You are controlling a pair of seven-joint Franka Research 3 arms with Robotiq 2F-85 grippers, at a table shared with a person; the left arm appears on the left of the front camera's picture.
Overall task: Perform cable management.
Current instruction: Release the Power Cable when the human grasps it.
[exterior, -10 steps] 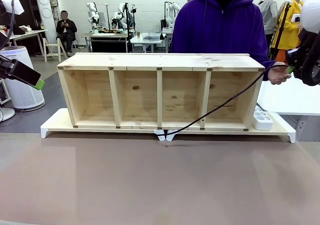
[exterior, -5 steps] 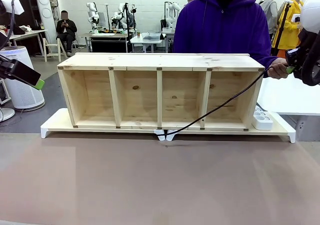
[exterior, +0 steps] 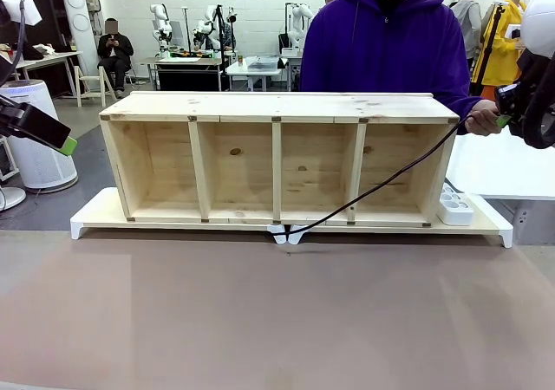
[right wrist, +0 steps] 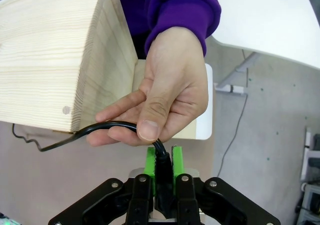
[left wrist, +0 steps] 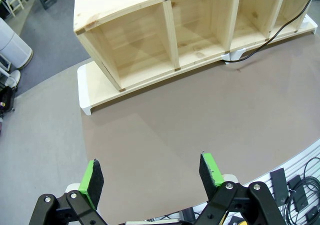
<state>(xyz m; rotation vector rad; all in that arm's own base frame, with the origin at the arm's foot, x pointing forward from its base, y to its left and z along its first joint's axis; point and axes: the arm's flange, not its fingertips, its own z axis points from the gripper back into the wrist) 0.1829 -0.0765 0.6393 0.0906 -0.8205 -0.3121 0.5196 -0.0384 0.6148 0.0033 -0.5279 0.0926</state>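
Note:
The thin black cable [exterior: 390,178] rises from a small white clip [exterior: 286,233] at the base board's front edge, crosses the wooden shelf's [exterior: 277,106] right compartment and reaches past its right end. There my right gripper [exterior: 503,120] is shut on the cable's plug end. In the right wrist view the plug sits between the green pads of the right gripper [right wrist: 162,157]. The person's hand [right wrist: 170,90] pinches the cable [right wrist: 107,129] just above them. My left gripper [left wrist: 150,170] hangs open over bare table, far from the shelf [left wrist: 150,15] and cable [left wrist: 280,30].
The shelf stands on a long white base board [exterior: 95,212]. A white power strip [exterior: 454,206] lies at the board's right end. The person in a purple hoodie [exterior: 381,43] stands behind the shelf. A white side table [right wrist: 270,20] is at the right.
One second ago the person's hand lay open beside my right gripper; it has since closed on the cable. Both arms have stayed put.

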